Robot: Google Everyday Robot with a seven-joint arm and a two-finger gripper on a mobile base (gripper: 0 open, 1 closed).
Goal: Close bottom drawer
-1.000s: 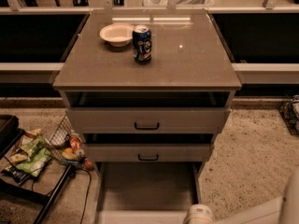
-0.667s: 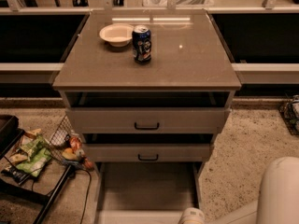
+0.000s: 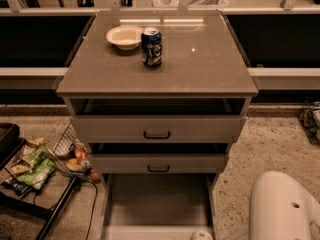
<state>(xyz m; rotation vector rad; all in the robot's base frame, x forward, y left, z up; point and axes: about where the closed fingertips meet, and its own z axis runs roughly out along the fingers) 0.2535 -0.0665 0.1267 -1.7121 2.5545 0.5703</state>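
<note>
Bottom drawer [image 3: 159, 204] gaped open; the gripper [image 3: 201, 235] peeked in by its front-right edge, grip impossible to tell.

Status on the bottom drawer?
Bottom drawer open, pulled out. Gripper at the view's bottom edge, by its front. Nothing seen blocking it.

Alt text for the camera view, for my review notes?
The bottom drawer of a three-drawer cabinet stands pulled far out, its flat tray exposed. The gripper just shows at the frame's bottom edge by the drawer's front. A bowl and can sit on top.
</note>
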